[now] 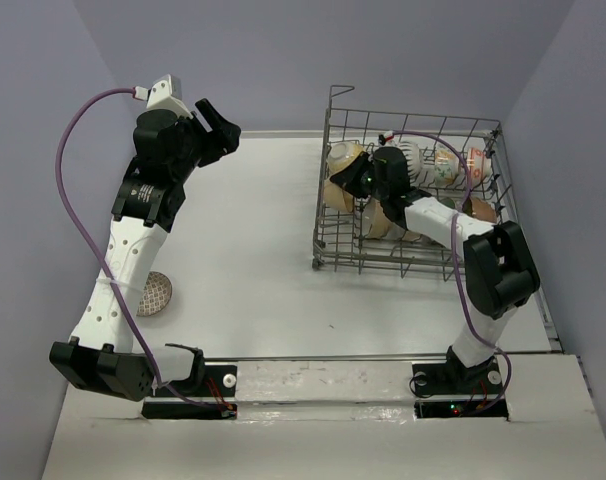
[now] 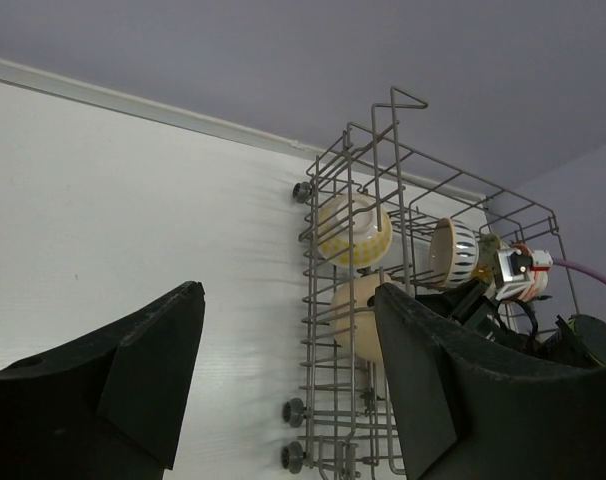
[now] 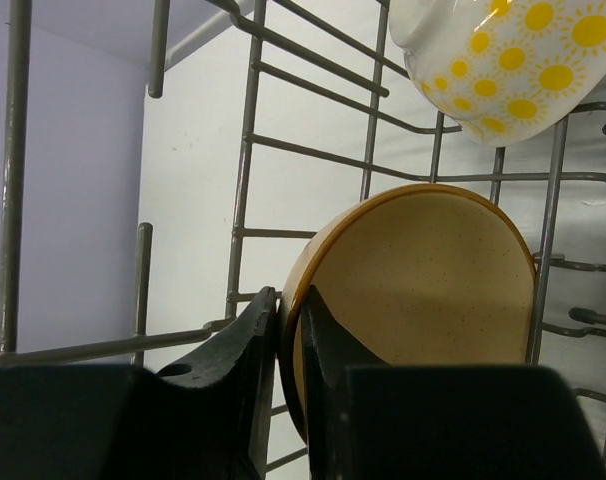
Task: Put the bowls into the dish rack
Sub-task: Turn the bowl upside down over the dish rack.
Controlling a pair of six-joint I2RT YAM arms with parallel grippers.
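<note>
In lower ctr of right wrist view, right gripper clamps rim of round, speckled tan bowl inside grey wire dish rack. Left gripper gapes wide, empty.

Lower edge of tan bowl behind fingers, sun-patterned bowl cropped by frame edge (top right)

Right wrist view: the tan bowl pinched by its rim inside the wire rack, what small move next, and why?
Probably open the right gripper: it pinches the rim of the tan glazed ceramic bowl, already on edge inside the grey wire dish rack; its footing is hidden.
</note>
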